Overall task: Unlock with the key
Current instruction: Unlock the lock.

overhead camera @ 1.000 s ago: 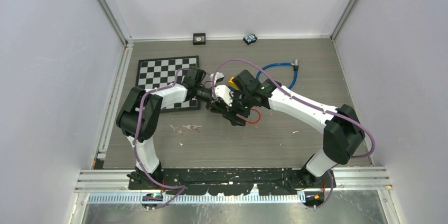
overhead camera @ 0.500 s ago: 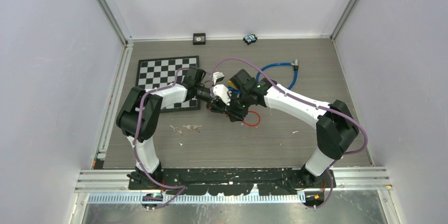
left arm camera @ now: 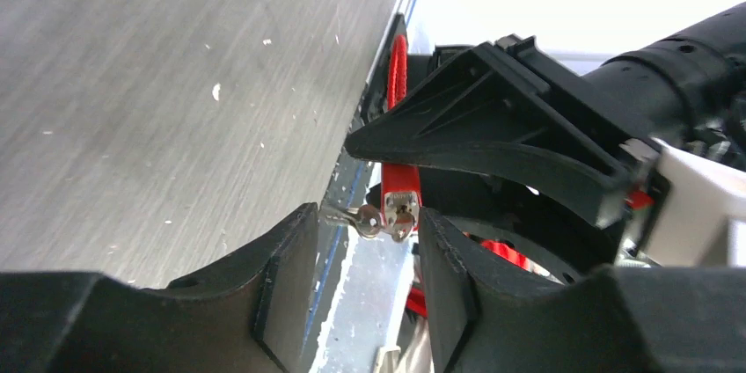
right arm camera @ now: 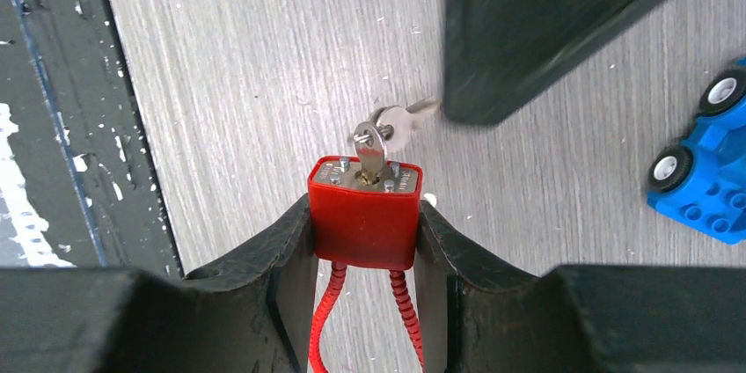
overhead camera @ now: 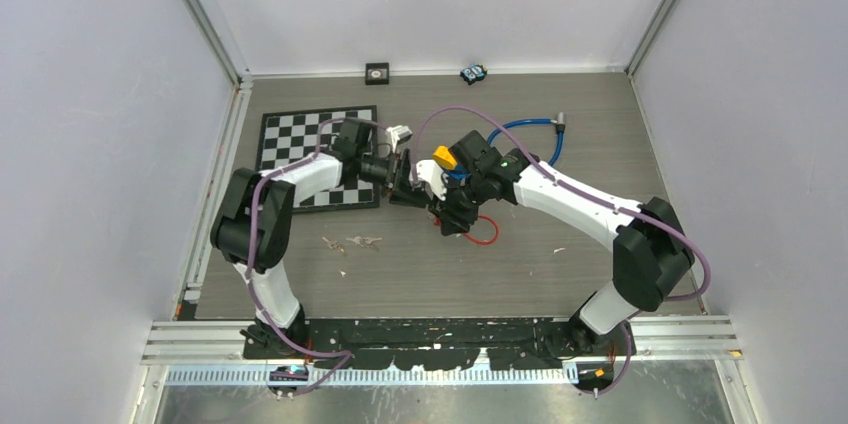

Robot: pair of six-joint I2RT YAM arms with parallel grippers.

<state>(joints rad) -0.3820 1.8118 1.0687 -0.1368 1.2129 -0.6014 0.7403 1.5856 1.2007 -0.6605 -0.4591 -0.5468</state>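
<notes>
Key (right arm camera: 369,157) end of padlock (right arm camera: 363,215) boxed in: left gripper (left arm camera: 365,219) fingers 1 each side, blue toy car (right arm camera: 704,188) beside. Open table (overhead camera: 560,274) toward near edge.

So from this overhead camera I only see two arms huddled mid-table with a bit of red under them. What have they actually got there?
Observer: The right wrist camera shows a red padlock clamped between the right arm's jaws.
Operator: Is the key in it yet?
Observer: Yes, a silver key sits in the keyhole on the lock's end face.
Operator: And the left arm is gripping that key?
Observer: Not by its own camera: the left arm's jaws stand apart, one on each side of the key, not closed on it.
</notes>
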